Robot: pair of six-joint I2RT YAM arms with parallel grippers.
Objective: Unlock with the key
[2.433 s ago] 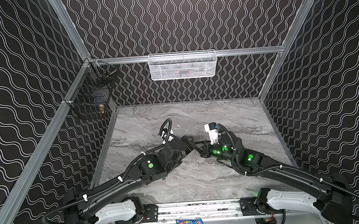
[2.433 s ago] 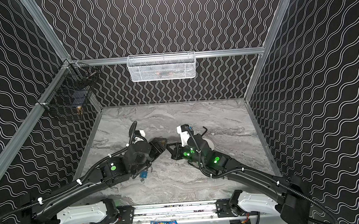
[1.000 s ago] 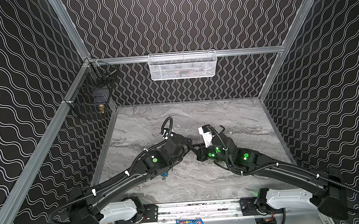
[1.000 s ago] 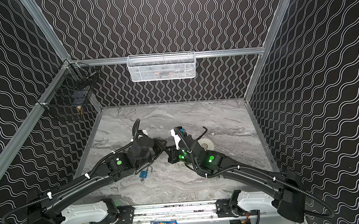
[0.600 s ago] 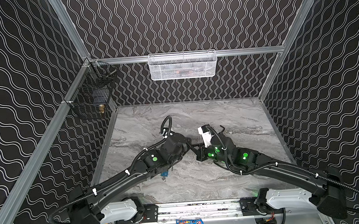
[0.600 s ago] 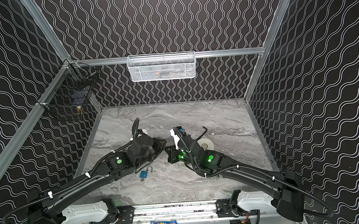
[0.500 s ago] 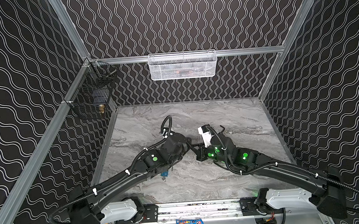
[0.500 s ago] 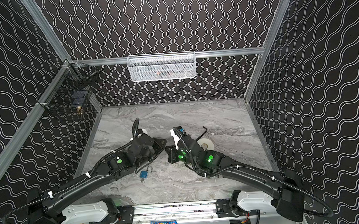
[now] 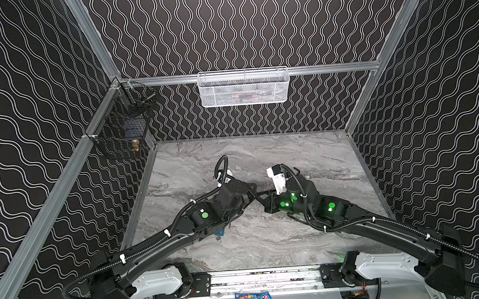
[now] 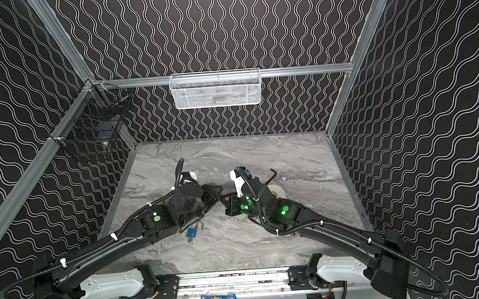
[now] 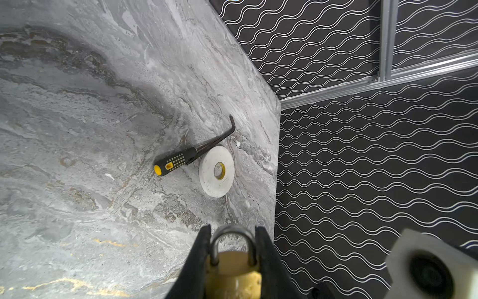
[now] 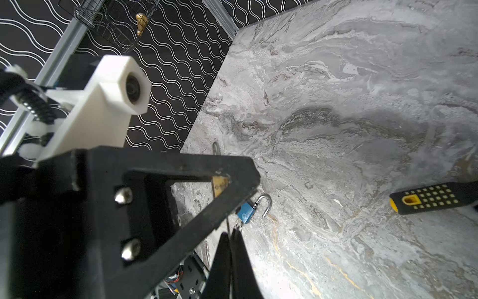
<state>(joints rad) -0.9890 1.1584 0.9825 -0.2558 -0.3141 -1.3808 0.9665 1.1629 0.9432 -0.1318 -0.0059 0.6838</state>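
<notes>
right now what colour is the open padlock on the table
Blue. The padlock shows best in the right wrist view.

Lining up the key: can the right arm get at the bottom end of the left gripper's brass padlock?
Probably yes, as held. The left gripper clamps the brass padlock shackle outward, so its bottom end faces the right gripper, not walled in by the fingers.

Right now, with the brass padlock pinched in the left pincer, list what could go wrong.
1. The left pincer grips the brass padlock only by its sides; a push from the key could pivot it or knock it loose.
2. Only a thin sliver of what seems to be the key shows past the shut right pincer; it may twist or slip on contact.
</notes>
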